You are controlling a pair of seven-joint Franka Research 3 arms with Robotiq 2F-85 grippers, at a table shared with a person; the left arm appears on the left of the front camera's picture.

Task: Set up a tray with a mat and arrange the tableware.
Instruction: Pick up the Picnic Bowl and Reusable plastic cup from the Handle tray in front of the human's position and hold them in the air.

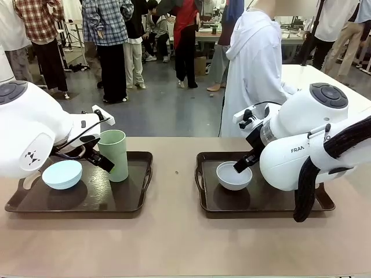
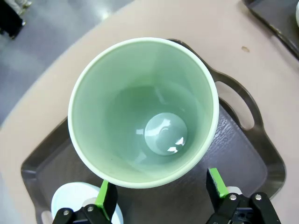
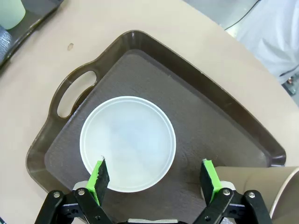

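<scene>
I see left gripper (image 2: pixel 160 182) wide open, empty, by green cup (image 2: pixel 142 112); right gripper (image 3: pixel 154 170) wide open, empty, at white bowl (image 3: pixel 127 142).

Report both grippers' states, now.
Left gripper: open, empty, at the green cup.
Right gripper: open, empty, at the white bowl.

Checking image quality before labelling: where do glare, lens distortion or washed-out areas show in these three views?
Front view: even light, soft shadow under the light blue bowl. Left wrist view: bright glints inside the pale green tumbler, its mouth exaggerated by the wide lens. Right wrist view: whitish-grey bowl washed out, table edge bowed.
</scene>
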